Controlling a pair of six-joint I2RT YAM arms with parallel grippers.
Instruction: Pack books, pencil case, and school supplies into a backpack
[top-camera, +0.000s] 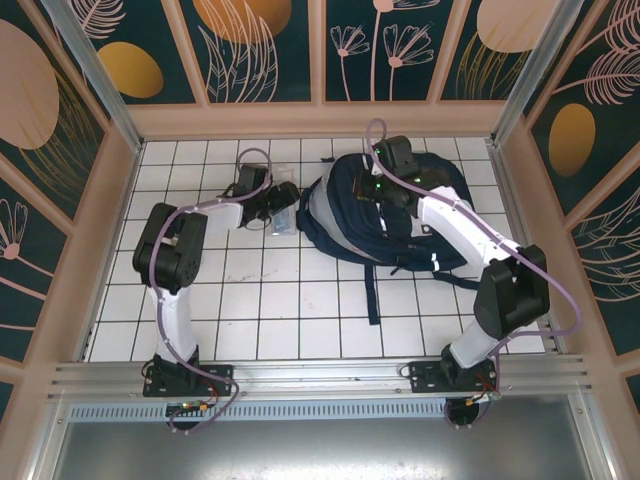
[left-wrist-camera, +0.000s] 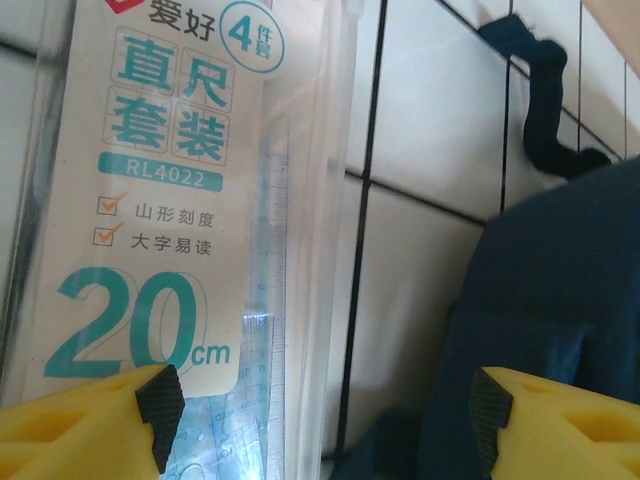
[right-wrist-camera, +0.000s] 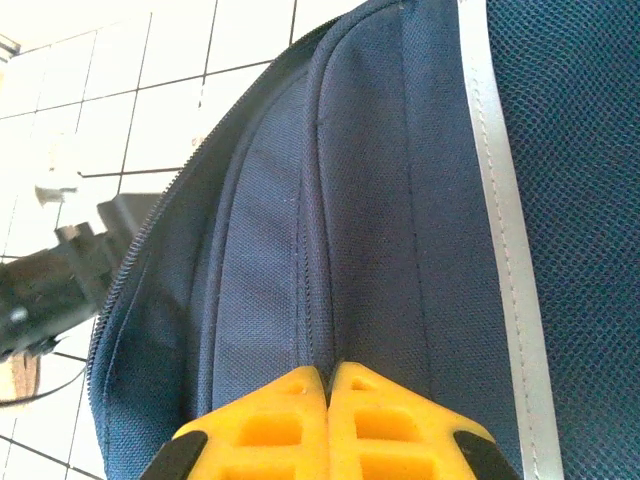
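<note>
The left gripper (left-wrist-camera: 320, 410), its yellow fingers spread wide and gripping nothing, hangs over a clear plastic packet (left-wrist-camera: 170, 200) marked "20cm" near the far edge of the white-tiled table (top-camera: 260, 300). Just beside it lies the large navy-blue fabric backpack (right-wrist-camera: 400, 200), where the right gripper (right-wrist-camera: 328, 375) pinches the edge of the cloth between its closed fingertips.

The white-tiled bench (top-camera: 270, 300) carries a navy backpack (top-camera: 350, 232) at the upper centre-right of the top view. A clear packet (top-camera: 284, 220) marked "20" lies on the tiles just left of it.
</note>
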